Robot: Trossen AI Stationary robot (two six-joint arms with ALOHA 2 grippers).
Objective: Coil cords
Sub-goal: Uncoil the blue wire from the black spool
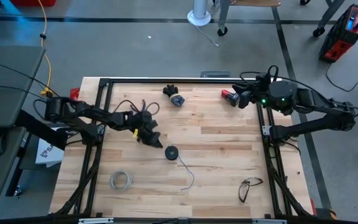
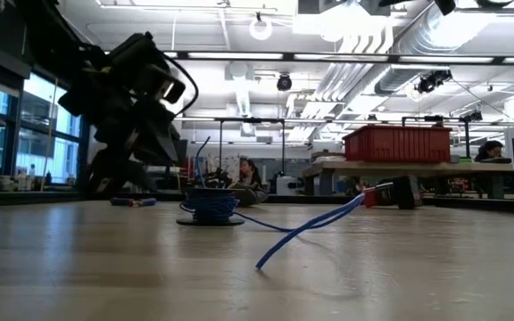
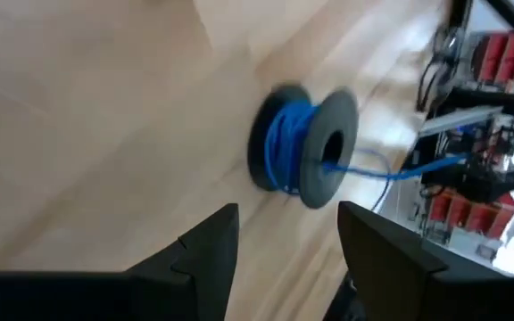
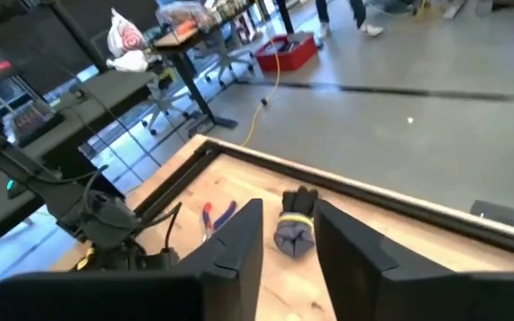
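A small dark spool [image 1: 171, 152] wound with blue wire [image 3: 284, 147] stands on one flange mid-table. The wire's loose end [image 1: 190, 177] trails toward the near edge and, in the low view, the wire [image 2: 315, 225] arches up off the wood. My left gripper [image 1: 157, 142] hovers just left of the spool, open, with the spool [image 3: 306, 147] ahead of its parted fingers [image 3: 208, 254] and nothing between them. My right gripper [image 1: 241, 98] is raised at the far right, open [image 4: 279, 241], holding nothing.
A dark glove [image 1: 174, 96] lies at the far middle, and a red-and-black item [image 1: 229, 94] lies near my right gripper. A whitish tape ring [image 1: 120, 180] sits near left, glasses [image 1: 248, 186] near right, and pliers [image 4: 217, 216] at the far left. A black frame [image 1: 166, 81] borders the table.
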